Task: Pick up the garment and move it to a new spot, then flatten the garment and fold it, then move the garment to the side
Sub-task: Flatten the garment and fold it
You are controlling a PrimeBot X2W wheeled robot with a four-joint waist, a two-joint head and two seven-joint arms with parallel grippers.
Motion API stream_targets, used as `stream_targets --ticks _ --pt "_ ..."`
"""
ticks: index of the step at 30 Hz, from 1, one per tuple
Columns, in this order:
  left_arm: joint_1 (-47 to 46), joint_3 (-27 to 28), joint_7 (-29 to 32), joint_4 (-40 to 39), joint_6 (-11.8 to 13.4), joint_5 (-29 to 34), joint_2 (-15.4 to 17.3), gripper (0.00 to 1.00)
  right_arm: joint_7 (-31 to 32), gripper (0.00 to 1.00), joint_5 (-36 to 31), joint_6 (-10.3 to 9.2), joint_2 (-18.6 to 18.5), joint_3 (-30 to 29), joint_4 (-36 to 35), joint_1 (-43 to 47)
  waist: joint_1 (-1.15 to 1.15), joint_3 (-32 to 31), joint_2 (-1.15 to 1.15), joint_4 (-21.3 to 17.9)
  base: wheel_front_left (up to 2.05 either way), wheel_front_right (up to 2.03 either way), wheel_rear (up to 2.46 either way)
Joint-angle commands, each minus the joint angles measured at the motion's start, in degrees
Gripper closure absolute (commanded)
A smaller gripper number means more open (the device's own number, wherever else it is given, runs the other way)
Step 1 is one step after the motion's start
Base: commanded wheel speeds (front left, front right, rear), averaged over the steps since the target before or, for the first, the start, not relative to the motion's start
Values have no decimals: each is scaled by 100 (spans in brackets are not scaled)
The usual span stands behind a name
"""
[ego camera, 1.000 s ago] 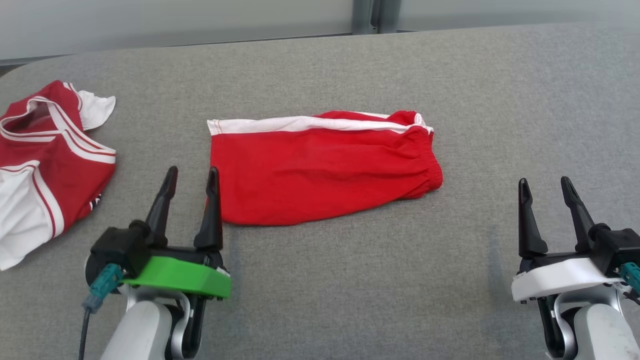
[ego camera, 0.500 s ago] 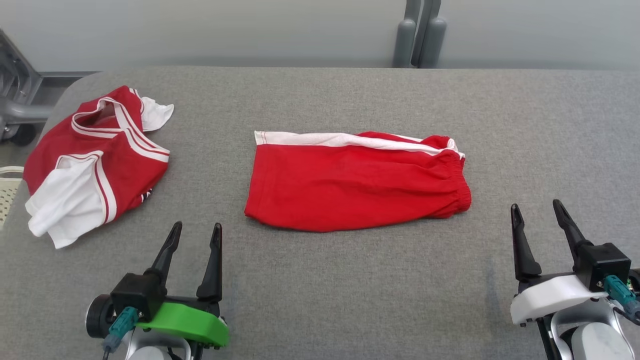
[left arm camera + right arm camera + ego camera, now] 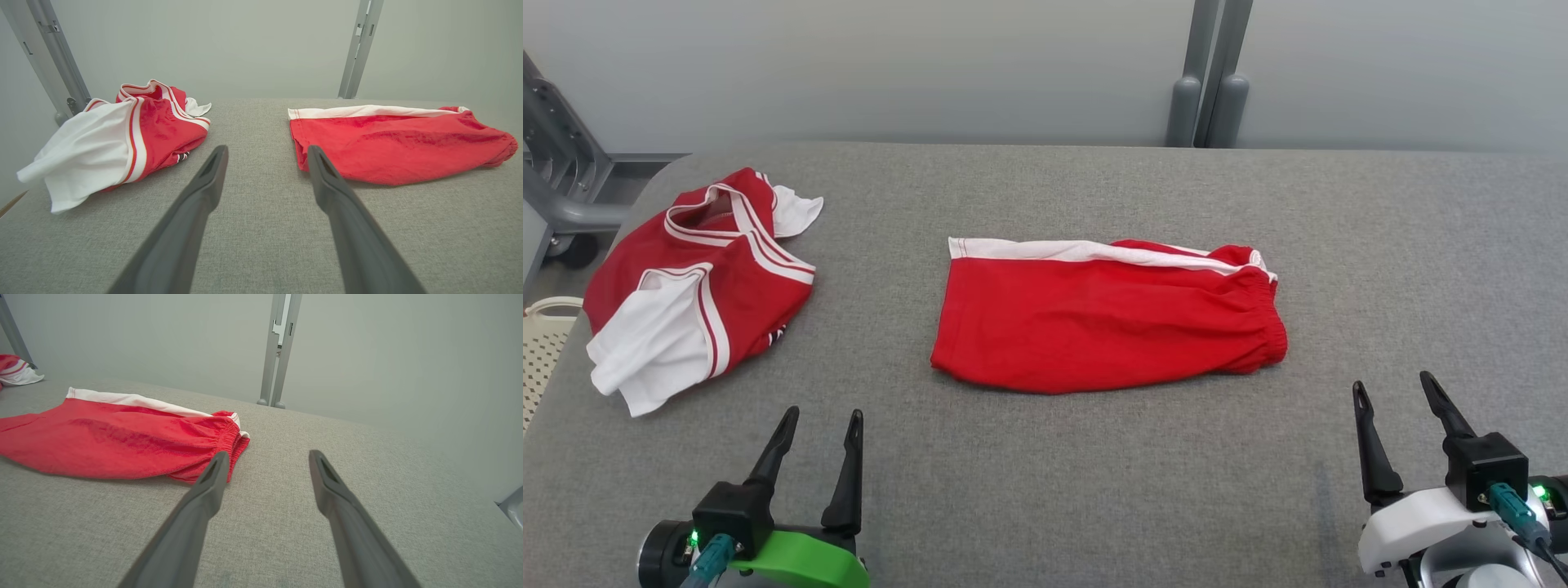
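On the middle of the grey table [image 3: 1094, 490] lie the red shorts [image 3: 1107, 314], apparently folded in half, with a white side stripe along the far edge and the gathered waistband to the right. The left gripper [image 3: 823, 413] and right gripper [image 3: 1393, 380] hover at the near edge, fingers spread wide and empty, both apart from the cloth. Pinching only the top layer could peel the fold open (thin knit slides on itself), and the table's coarse woven cover may drag the lower layer. A crumpled red-and-white jersey [image 3: 698, 282] at the left could get snagged. The shorts look soft, matte and faintly creased.
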Motion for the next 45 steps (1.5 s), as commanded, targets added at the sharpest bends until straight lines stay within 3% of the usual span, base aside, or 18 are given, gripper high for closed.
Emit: stream_targets --ticks 1,25,30,36,41,45 --pt "30 32 -1 9 32 39 18 0 30 0 -57 -8 -16 4 -15 75 0 -7 0 1 0 0 0" --pt "-64 170 -1 -18 -110 -21 -111 0 387 0 72 -8 -13 -105 -17 -47 0 84 0 12 0 0 0" --pt "-125 216 -1 -98 -98 -3 -141 0 1640 0 101 -9 -34 206 -60 -677 0 253 0 -109 0 0 0" --pt "-232 195 -1 -100 -122 29 -230 0 3693 0 255 -8 -13 284 -157 -1881 0 448 0 -149 0 0 0" --pt "-327 82 -1 26 -179 -14 -253 0 5660 0 393 -7 -12 608 215 -2674 0 636 0 -147 0 0 0" --pt "-455 22 -1 40 -214 -3 -284 0 6446 0 612 -8 -17 523 389 -3261 0 830 0 -64 0 0 0"
